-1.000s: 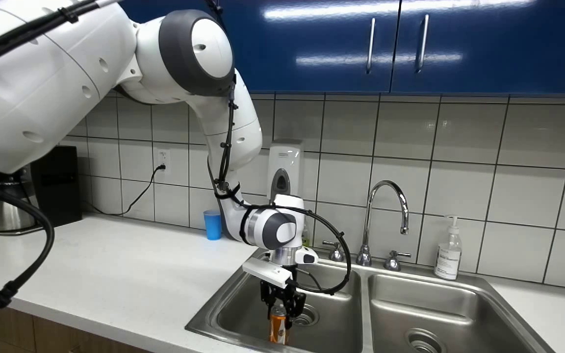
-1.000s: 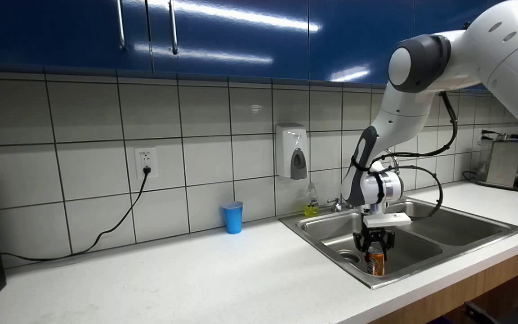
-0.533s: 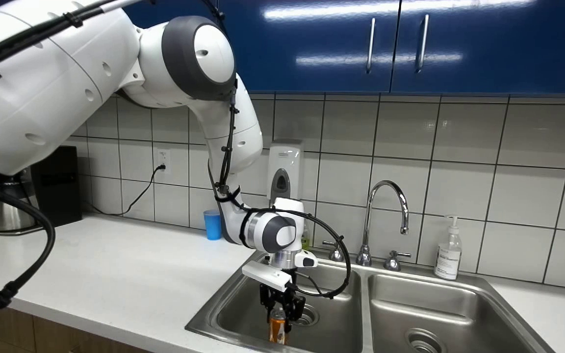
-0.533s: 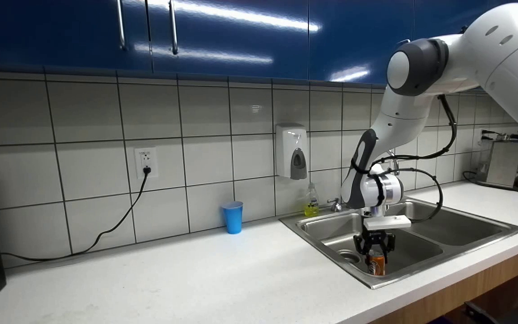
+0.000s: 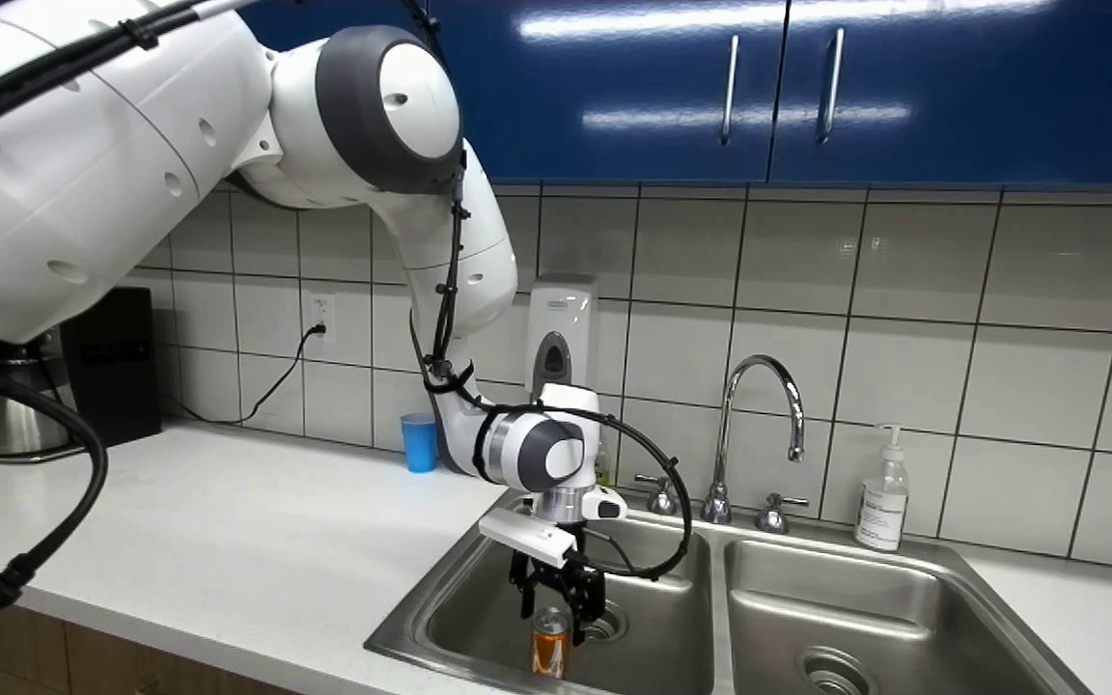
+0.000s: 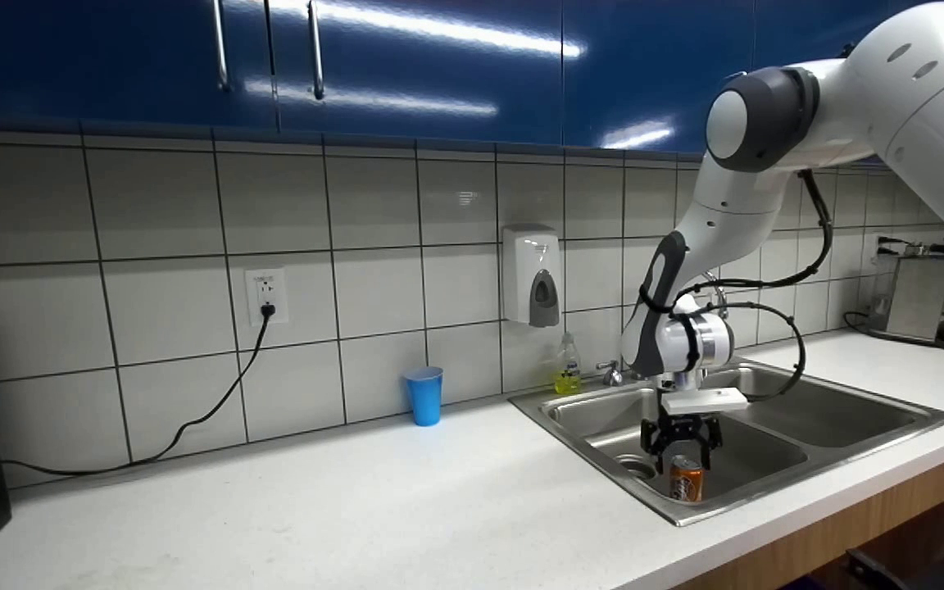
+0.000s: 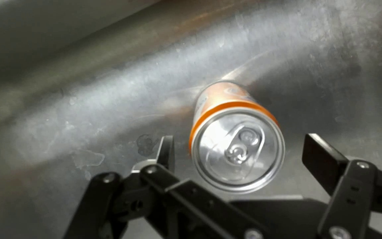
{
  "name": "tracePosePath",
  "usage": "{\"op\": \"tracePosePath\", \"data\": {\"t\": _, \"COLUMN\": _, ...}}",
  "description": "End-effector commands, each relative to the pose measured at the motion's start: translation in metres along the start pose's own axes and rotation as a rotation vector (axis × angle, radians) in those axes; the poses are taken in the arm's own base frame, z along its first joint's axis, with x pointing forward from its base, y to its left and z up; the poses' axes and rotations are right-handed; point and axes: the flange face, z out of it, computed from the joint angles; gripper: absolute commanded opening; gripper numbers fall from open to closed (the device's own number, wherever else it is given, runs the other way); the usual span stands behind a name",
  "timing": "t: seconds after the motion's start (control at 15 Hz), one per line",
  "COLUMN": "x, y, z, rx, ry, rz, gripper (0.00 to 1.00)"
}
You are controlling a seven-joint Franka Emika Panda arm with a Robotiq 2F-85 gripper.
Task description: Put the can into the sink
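The can (image 7: 237, 149), orange with a silvery top, stands upright on the floor of the sink (image 5: 722, 618). It is in the basin nearer the long counter, close to the front wall. In the wrist view my gripper (image 7: 240, 149) is open, one finger (image 7: 166, 152) on each side of the can's top, with a gap on both sides. Both exterior views show the can (image 5: 549, 652) (image 6: 686, 483) just beneath the fingertips, and most of its body is visible.
A curved chrome faucet (image 5: 759, 367) and two handles rise behind the basins. A soap bottle (image 5: 882, 502) stands at the sink's back corner, and a yellow-green bottle (image 6: 568, 369) at another. A blue cup (image 6: 424, 397) is on the counter (image 6: 316, 508) by the wall.
The gripper has opened and its fingers have come away from the can. The arm dipped slightly, then rose a little. The can stays upright in the basin.
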Motion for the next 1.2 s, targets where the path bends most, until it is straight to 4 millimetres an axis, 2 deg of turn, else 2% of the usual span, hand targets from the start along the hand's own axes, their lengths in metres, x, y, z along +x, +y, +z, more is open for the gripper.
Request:
{"op": "tracePosePath", "data": {"t": 0.0, "x": -0.001, "y": 0.001, "z": -0.031, "rx": 0.012, "ry": 0.029, "rz": 0.005, "gripper": 1.00}}
{"op": "tracePosePath", "data": {"t": 0.53, "x": -0.004, "y": 0.001, "z": -0.090, "rx": 0.021, "ry": 0.102, "rz": 0.006, "gripper": 1.00}}
{"op": "tracePosePath", "data": {"t": 0.8, "x": -0.027, "y": -0.013, "z": -0.115, "rx": 0.044, "ry": 0.075, "rz": -0.164, "gripper": 1.00}}
{"op": "tracePosePath", "data": {"t": 1.13, "x": -0.066, "y": -0.029, "z": -0.148, "rx": 0.033, "ry": 0.035, "rz": -0.220, "gripper": 1.00}}
